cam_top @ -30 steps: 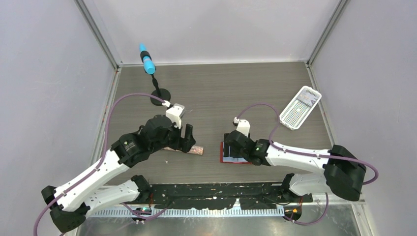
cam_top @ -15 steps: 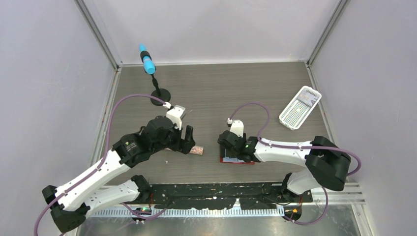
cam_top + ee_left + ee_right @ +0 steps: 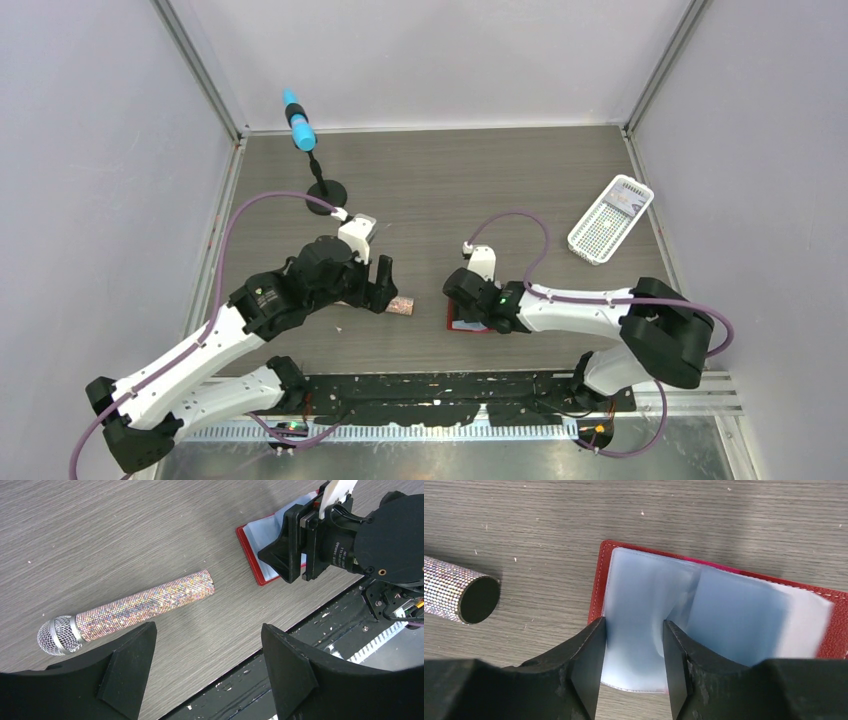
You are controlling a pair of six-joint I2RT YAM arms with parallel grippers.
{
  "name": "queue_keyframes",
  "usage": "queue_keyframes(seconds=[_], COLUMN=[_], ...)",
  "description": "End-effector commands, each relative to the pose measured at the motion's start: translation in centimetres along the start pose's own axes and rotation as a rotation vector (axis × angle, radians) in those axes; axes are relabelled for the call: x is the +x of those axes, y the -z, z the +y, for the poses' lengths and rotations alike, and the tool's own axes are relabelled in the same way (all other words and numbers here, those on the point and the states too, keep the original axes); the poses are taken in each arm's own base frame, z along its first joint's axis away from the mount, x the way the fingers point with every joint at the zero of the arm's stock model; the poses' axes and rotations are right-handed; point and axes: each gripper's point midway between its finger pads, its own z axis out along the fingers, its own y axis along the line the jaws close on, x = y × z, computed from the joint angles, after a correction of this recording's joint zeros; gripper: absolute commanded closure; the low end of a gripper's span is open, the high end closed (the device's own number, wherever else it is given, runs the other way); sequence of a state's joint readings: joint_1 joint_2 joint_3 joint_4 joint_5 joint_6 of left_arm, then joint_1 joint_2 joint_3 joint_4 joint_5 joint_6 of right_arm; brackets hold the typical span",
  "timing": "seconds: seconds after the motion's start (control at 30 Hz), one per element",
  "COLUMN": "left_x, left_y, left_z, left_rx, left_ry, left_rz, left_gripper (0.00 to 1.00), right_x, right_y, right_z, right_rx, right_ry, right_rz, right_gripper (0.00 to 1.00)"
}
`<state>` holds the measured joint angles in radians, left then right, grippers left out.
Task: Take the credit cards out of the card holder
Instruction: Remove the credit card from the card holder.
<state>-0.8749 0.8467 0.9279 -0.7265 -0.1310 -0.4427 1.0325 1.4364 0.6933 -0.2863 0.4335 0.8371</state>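
"Where's the card holder (image 3: 734,615)?"

"It's lying open by the middle of the bench's (image 3: 500,170) near edge. The right claw (image 3: 634,627) hangs over its blue pocket, fingers parted, gripping nothing."

"And the credit cards?"

"They're tucked inside, so I can't see them. They're probably thin and slippery. Pinch an edge that pokes out, because the soft pocket may flop. The left claw (image 3: 206,630) gapes above a glittery microphone (image 3: 145,605) nearby."

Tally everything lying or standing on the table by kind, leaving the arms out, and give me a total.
red card holder: 1
glittery microphone: 1
white perforated basket: 1
blue-topped stand: 1
Total: 4
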Motion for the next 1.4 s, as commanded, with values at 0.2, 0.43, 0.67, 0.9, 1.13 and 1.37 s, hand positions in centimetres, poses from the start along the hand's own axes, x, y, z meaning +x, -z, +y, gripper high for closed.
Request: queue_keyframes(seconds=[0.2,0.43,0.67,0.9,1.13,1.37], left_x=[0.5,0.9,2.2,2.7,2.6,2.8], left_y=[-1.7,-3.9,-7.1,-10.0,-10.9,-11.9], left_z=[-1.6,-2.2,-3.8,-5.4,-6.0,-6.8], left_rx=[0.059,0.075,0.122,0.166,0.179,0.21], left_ry=[0.031,0.052,0.083,0.118,0.133,0.146], left_rz=[0.038,0.054,0.142,0.196,0.209,0.215], left_gripper=[0.22,0.23,0.28,0.3,0.32,0.36], right_x=[-0.7,-1.7,-1.9,-2.0,-1.8,-2.3], right_y=[0.7,2.0,2.6,3.2,3.2,3.6], right_z=[1.1,1.1,0.3,0.1,-0.7,-0.6], right_rx=[-0.111,-0.17,-0.226,-0.326,-0.355,-0.419], right_ry=[-0.073,-0.111,-0.148,-0.188,-0.212,-0.245], right_rz=[-0.065,-0.128,-0.166,-0.196,-0.196,-0.215], right_gripper=[0.62,0.68,0.74,0.71,0.73,0.71])
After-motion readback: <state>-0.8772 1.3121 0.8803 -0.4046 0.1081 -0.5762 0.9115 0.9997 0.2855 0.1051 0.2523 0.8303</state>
